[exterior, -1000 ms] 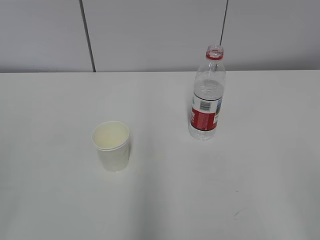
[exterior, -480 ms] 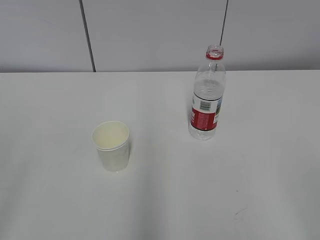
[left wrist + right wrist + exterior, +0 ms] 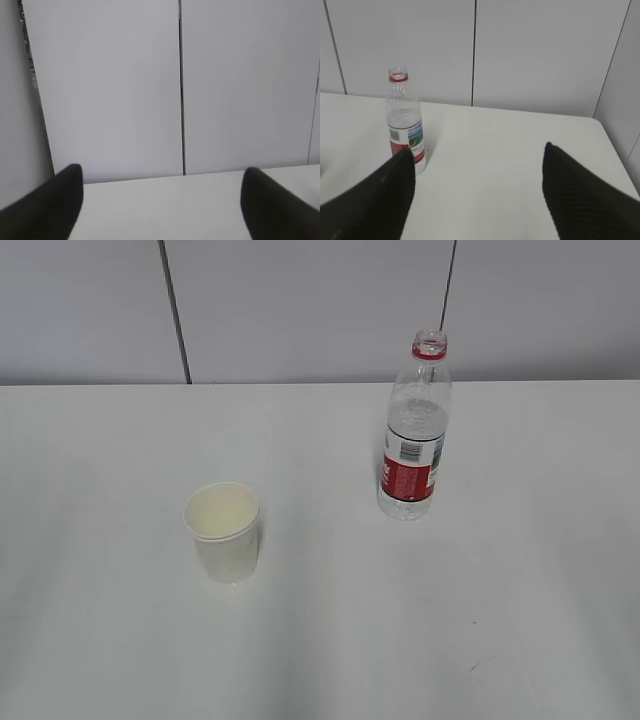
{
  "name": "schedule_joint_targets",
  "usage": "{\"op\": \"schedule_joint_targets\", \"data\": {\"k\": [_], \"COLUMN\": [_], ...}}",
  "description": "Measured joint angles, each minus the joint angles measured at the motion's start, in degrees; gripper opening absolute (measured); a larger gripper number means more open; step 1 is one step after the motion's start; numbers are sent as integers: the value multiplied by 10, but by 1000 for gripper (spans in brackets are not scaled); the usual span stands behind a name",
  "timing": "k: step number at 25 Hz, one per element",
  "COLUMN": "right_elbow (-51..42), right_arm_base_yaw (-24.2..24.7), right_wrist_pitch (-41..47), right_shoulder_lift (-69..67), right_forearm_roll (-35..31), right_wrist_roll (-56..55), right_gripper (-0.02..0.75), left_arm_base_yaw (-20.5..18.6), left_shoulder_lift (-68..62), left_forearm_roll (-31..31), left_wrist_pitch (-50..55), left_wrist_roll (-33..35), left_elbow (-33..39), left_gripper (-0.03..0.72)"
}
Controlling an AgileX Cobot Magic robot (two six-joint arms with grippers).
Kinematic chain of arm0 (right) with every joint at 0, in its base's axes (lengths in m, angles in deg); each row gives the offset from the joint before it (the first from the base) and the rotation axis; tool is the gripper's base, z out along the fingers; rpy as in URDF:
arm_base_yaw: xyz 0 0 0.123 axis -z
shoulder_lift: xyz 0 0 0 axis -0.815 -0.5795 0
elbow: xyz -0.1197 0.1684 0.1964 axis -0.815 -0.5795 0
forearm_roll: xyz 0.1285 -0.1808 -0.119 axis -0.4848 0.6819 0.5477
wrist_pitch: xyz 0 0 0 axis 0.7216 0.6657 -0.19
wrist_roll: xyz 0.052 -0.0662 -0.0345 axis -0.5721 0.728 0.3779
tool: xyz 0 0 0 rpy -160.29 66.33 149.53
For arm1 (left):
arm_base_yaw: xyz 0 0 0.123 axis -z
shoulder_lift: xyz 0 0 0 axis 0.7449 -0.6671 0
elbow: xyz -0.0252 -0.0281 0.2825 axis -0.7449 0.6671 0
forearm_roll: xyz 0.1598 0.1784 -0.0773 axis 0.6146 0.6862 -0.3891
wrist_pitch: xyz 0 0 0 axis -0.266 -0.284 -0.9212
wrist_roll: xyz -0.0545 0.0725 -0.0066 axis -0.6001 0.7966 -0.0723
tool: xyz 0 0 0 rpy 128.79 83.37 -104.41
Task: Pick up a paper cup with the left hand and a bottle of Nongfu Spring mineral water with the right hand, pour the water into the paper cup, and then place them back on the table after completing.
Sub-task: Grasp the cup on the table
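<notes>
A white paper cup (image 3: 223, 530) stands upright and empty-looking on the white table (image 3: 330, 630), left of centre. A clear water bottle (image 3: 412, 430) with a red label and red neck ring, no cap, stands upright at the back right. It also shows in the right wrist view (image 3: 406, 120), ahead and left of my right gripper (image 3: 477, 165), which is open and empty. My left gripper (image 3: 162, 200) is open and empty over bare table; the cup is out of its view. Neither arm shows in the exterior view.
A grey panelled wall (image 3: 300, 310) with dark vertical seams runs behind the table's far edge. A small dark scuff mark (image 3: 478, 667) lies on the tabletop at the front right.
</notes>
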State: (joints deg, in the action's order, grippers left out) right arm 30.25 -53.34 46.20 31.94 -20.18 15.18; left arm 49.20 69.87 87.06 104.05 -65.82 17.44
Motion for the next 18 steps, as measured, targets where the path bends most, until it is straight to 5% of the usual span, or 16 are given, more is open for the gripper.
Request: {"op": "schedule_joint_targets", "data": {"k": [18], "right_elbow": [-8], "right_arm_base_yaw": [-1], "right_wrist_pitch": [-229], "right_shoulder_lift": [-138], "right_forearm_roll": [-2], "right_wrist_roll": [8], "right_gripper": [587], "left_arm_base_yaw": [0], "left_shoulder_lift": [-230], "left_forearm_roll": [-1], "left_wrist_pitch": [-218], "left_wrist_roll": [0], "left_elbow": [15], "left_gripper": [587]}}
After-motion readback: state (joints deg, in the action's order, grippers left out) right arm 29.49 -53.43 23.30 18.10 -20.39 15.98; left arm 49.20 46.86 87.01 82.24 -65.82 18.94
